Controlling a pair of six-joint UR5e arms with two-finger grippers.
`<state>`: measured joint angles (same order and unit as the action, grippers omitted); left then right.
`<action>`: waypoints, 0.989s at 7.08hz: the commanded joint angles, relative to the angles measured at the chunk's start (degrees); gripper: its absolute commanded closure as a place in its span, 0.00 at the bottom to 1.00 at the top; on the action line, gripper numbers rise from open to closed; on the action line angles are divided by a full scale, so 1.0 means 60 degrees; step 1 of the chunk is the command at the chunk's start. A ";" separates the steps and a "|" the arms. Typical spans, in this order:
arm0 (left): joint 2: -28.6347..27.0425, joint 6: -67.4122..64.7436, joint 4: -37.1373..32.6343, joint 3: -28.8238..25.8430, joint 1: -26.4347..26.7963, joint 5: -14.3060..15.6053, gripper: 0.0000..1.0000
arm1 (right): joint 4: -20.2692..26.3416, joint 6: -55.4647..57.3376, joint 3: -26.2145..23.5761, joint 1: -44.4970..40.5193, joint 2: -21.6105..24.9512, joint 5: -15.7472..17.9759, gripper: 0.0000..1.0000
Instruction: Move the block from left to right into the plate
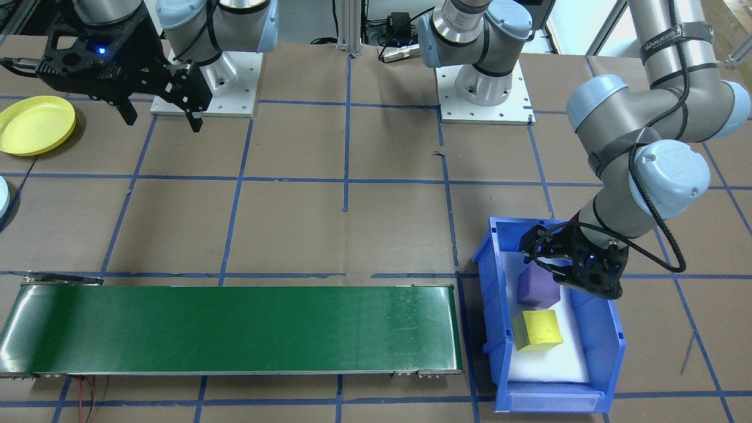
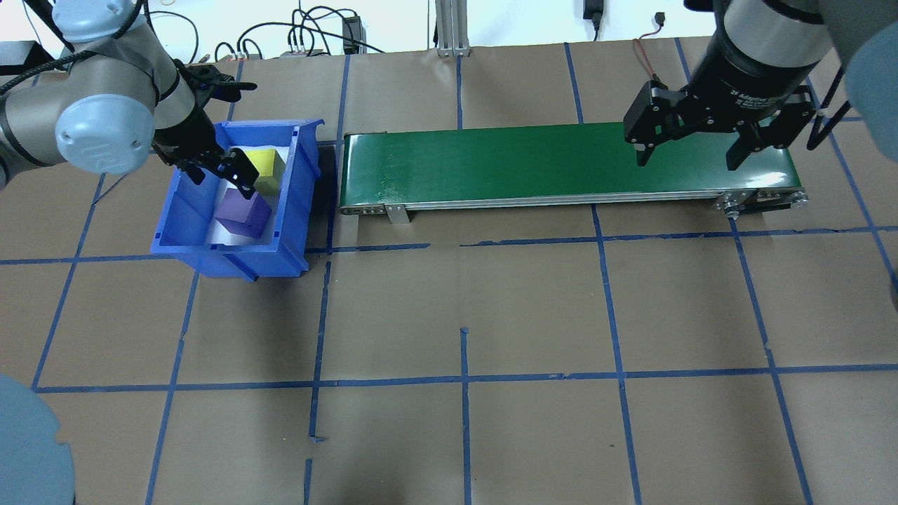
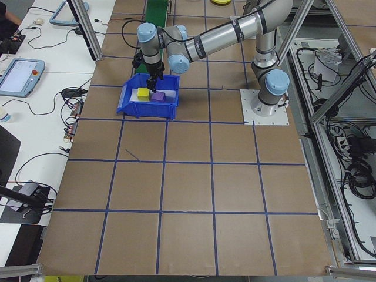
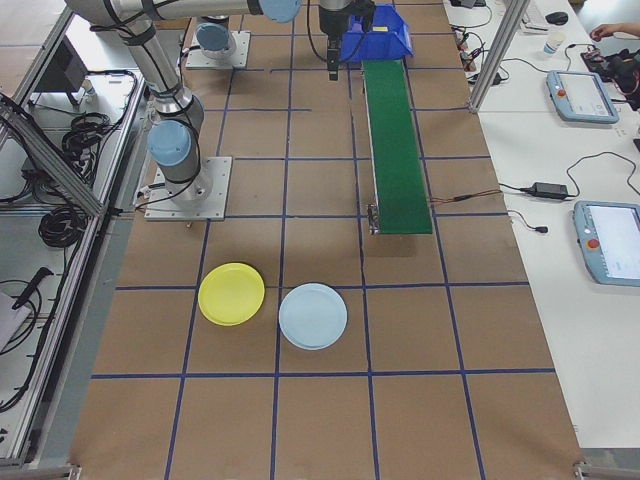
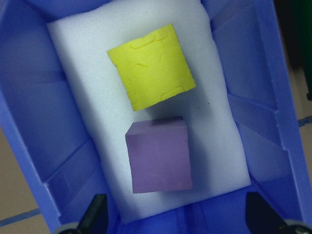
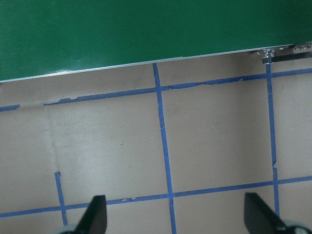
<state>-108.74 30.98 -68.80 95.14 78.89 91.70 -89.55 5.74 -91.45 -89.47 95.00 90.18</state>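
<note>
A purple block and a yellow block lie side by side on white foam inside a blue bin. My left gripper hangs open just over the bin, nearest the purple block, with nothing between its fingers. The yellow block sits beyond it, toward the belt. My right gripper is open and holds nothing, hovering above the table beside the far end of the green conveyor belt. The pale yellow plate lies on the table on the robot's right side, also in the right side view.
A light blue plate lies next to the yellow one. The conveyor belt runs from the bin toward the plates' side. Brown paper with blue tape lines covers the table. The arm bases stand on white mounts at the robot's edge.
</note>
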 commanded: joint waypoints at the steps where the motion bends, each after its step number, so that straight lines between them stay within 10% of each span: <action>1: -0.0288 0.0023 0.0625 0.0432 -0.0008 -0.0034 0.00 | 0.0013 -0.0005 0.0007 -0.0001 0.0001 0.0014 0.00; 7: -0.0817 0.0081 0.0817 0.0272 -0.0023 0.0083 0.00 | 0.0013 0.0010 -0.0007 -0.0001 0.0001 0.0014 0.00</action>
<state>-113.65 31.43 -64.01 96.99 78.81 92.10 -89.47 5.79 -91.49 -89.45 95.01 90.24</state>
